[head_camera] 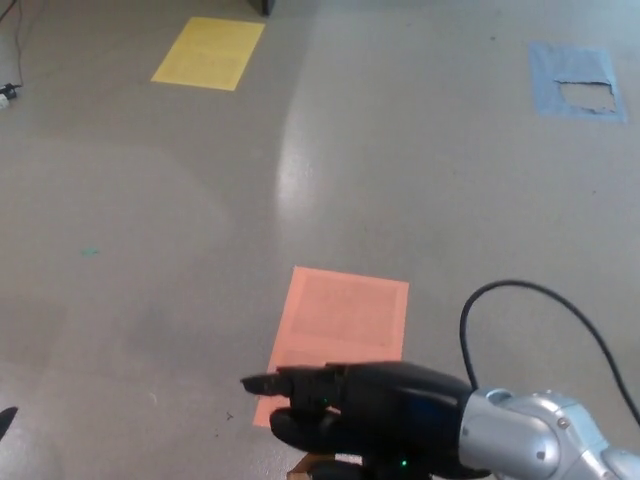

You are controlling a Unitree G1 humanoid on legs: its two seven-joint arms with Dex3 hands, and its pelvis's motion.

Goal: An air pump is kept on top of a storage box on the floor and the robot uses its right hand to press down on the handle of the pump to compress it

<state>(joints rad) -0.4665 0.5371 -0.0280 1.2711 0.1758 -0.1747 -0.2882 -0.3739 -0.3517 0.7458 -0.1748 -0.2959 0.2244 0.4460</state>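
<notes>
My right hand [385, 412] is at the bottom edge of the head view, coming in from the right on a silver wrist. Its fingers [268, 384] stretch flat to the left, apart from the thumb, with the palm lying on top of the black pump handle [288, 432]. Only the handle's rounded left end shows under the hand. The pump's shaft is hidden. A thin brown sliver of the storage box [298, 468] peeks out at the bottom edge below the handle.
An orange sheet [345, 315] lies on the grey floor just beyond the hand. A yellow sheet [208, 52] is far left and a torn blue patch [575, 80] far right. A black cable [540, 300] loops above my right wrist.
</notes>
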